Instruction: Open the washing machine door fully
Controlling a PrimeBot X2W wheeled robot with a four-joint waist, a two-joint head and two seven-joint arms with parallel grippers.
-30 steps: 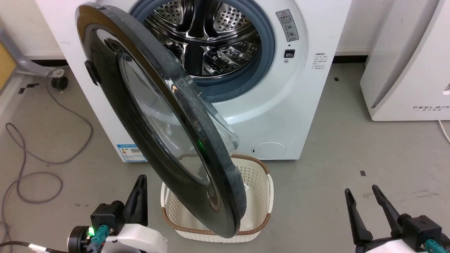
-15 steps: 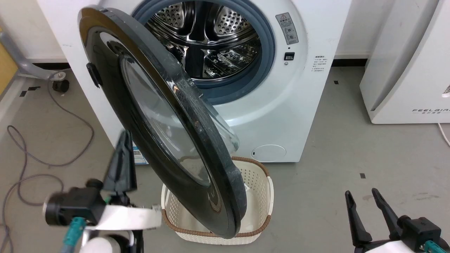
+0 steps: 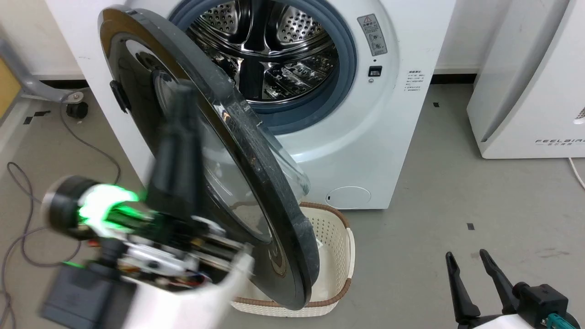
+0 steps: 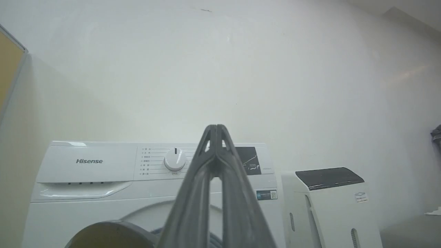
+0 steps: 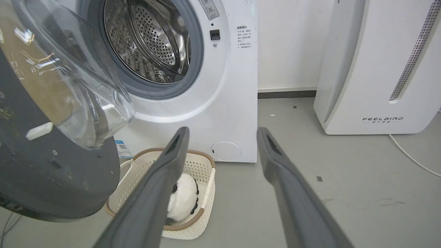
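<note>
Door [image 3: 247,183] hangs half open, hinged on the left of the washer [image 3: 365,137], its low edge over the basket [image 3: 340,220]. Left gripper [image 4: 216,132] is up in front of the door's dark face, fingers pressed together, holding nothing. Right gripper [image 3: 465,256] sits low, fingers apart, empty. To do this well, I think the left one should reach the inner side of the free edge and push slowly left, following the hinge. A second ago the left gripper was down low; now it is high and blurry. The door has not moved.
</note>
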